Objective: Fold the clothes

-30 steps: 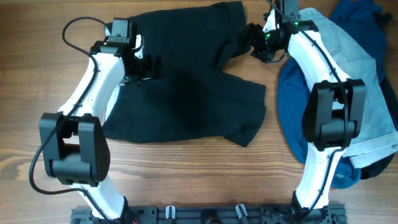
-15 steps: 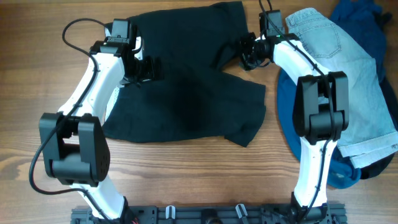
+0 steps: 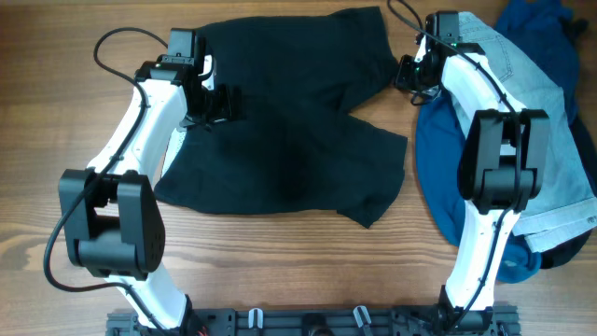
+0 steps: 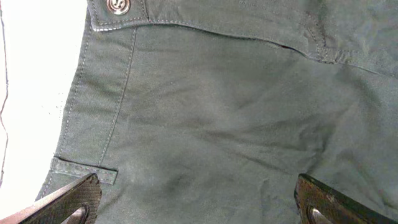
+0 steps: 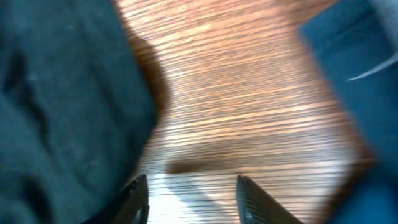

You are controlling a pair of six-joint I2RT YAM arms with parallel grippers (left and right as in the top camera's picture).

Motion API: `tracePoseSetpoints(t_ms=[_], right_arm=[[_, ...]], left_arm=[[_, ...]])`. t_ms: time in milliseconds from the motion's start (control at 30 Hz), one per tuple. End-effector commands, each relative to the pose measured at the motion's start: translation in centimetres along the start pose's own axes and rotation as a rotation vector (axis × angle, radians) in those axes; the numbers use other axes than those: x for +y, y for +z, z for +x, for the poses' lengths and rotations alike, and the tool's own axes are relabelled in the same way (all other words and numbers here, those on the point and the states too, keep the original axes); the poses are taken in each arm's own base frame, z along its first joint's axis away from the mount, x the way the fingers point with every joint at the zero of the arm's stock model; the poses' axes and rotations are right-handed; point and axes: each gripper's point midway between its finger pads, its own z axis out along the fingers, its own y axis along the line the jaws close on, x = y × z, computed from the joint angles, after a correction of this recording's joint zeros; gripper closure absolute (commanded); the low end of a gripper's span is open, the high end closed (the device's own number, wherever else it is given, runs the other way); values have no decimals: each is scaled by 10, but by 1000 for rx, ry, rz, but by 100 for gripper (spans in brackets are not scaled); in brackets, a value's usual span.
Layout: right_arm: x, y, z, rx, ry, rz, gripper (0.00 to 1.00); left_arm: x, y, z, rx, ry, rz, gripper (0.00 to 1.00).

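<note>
We have the overhead looking straight down on the whole desk [image 3: 280,275], both arms in frame. Left wrist sits close over the black shorts [image 4: 217,124], left fingers [image 4: 68,202] at its bottom edge. Right wrist is nearer still and blurred, on bare wood beside the same shorts, right fingers [image 5: 252,202] low in frame.

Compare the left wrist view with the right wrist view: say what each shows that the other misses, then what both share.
Left wrist only: a metal button and a belt loop on the waistband. Right wrist only: bare table and a blue garment at the right edge. Shared: the black shorts; each view also shows its own gripper open, the left gripper and the right gripper.
</note>
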Motion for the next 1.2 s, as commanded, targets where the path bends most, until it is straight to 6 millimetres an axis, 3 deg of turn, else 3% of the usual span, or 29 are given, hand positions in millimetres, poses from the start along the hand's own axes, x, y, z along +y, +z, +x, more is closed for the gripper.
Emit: tracePoseSetpoints(t_ms=[0,67,133,233,433,533,667,767,833,933,1033,1167], right_arm=[[-30,-2,-8,-22,-156,203,34],[-12,0,3,18,-120,92,30],[21,0,7,43,-21,-103,28],[51,-6,-9,2,55,-276,29],[77,-8,-31,-101,49,-325,32],[110,-12,-36,-147,44,-373,34],[131,-14,-36,-170,22,-386,39],[128,-11,-33,-166,18,-358,56],[121,-9,-31,-162,-12,-332,75],[97,-5,-25,-131,-51,-257,90],[63,-16,-26,-78,-116,-192,91],[18,-53,-48,-90,-162,-9,77]], left_arm=[[-3,-1,1,1,15,9,0],[-3,-1,0,-2,15,10,1],[-4,-1,-1,-6,15,11,1],[-4,-1,-1,-5,18,11,1],[-3,-1,-1,-6,18,7,0],[-3,-1,-1,-6,18,7,1],[-3,-1,0,-2,17,6,1],[-3,-1,0,-2,17,6,0],[-3,-1,0,-2,17,6,0],[-3,-1,0,-2,17,6,0],[-3,-1,0,-2,18,6,0],[-3,-1,0,-2,18,6,0]])
